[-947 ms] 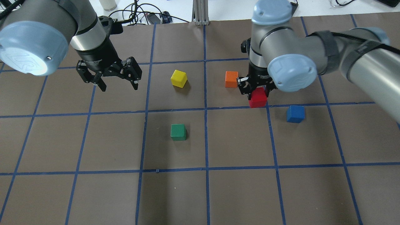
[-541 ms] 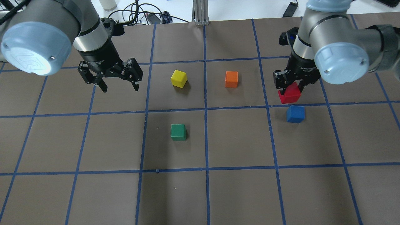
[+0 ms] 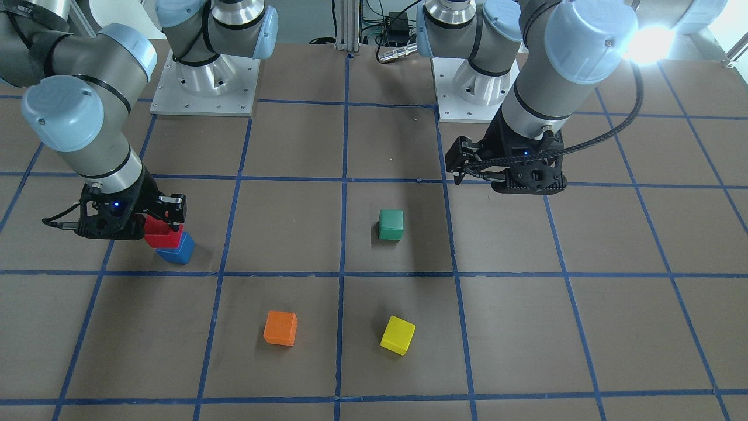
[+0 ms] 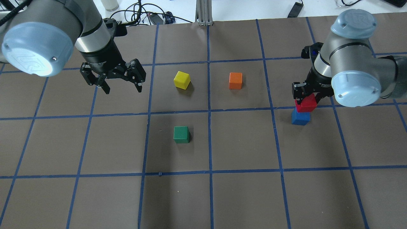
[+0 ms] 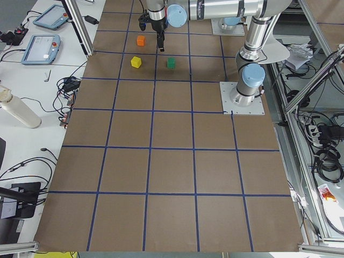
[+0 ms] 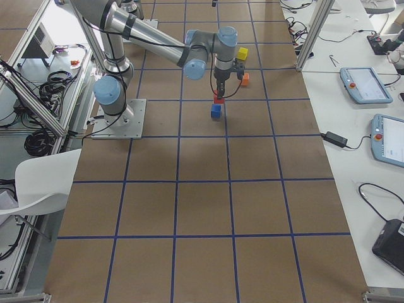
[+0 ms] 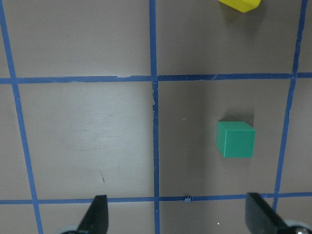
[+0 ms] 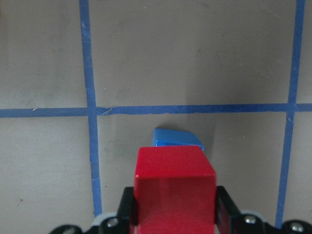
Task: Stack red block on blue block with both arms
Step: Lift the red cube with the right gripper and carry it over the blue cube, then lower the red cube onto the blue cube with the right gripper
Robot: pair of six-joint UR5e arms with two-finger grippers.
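My right gripper (image 4: 306, 101) is shut on the red block (image 4: 306, 105) and holds it over the blue block (image 4: 300, 118), which stands on the brown table at the right. In the right wrist view the red block (image 8: 175, 185) covers most of the blue block (image 8: 178, 137), whose far edge shows beyond it. I cannot tell whether the two blocks touch. In the front-facing view the red block (image 3: 162, 235) overlaps the blue block's (image 3: 178, 251) top. My left gripper (image 4: 122, 90) is open and empty at the far left, well away from both blocks.
A yellow cube (image 4: 182, 79) and an orange cube (image 4: 235, 80) sit in the far middle of the table. A green cube (image 4: 181, 134) sits nearer the centre and shows in the left wrist view (image 7: 235, 139). Blue tape lines grid the table.
My right gripper carried the red block to the right, from beside the orange cube to above the blue block. The left gripper stayed open and barely moved.
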